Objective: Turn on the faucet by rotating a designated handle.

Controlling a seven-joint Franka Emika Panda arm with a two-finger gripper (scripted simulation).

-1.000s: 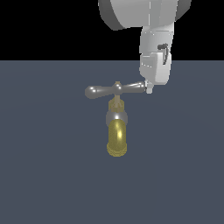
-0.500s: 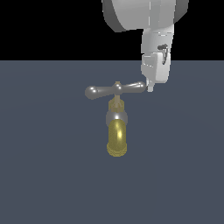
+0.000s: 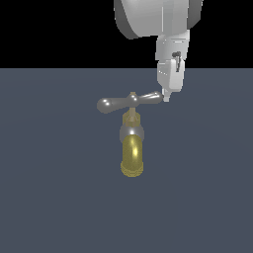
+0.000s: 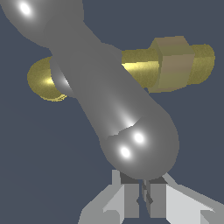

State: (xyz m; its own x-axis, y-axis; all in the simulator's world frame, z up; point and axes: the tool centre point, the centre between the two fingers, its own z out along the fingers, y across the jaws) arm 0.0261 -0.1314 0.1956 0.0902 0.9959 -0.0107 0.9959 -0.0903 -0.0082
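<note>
The faucet [image 3: 132, 148] stands on the dark floor, its brass-yellow spout [image 3: 132, 159] curving toward the camera in the exterior view. On top lies the handle [image 3: 118, 103], a silver crossbar with rounded ends and a small silver knob [image 3: 132, 95] at its centre. My gripper [image 3: 167, 98] hangs at the bar's end on the exterior view's right, its tip touching or almost touching that end. In the wrist view the handle's rounded end [image 4: 140, 144] fills the picture just in front of the gripper [image 4: 143, 199]. The fingers [image 4: 129, 202] are pressed nearly together with nothing between them.
The faucet rests on a flat dark grey-blue floor [image 3: 54, 197] that runs out to every side. Behind it is plain black background. The arm's pale grey wrist [image 3: 153, 20] hangs above the faucet toward the exterior view's right.
The gripper has crept slightly toward the exterior view's left against the handle's end. The handle's end there has shifted a little; the faucet body has stayed put.
</note>
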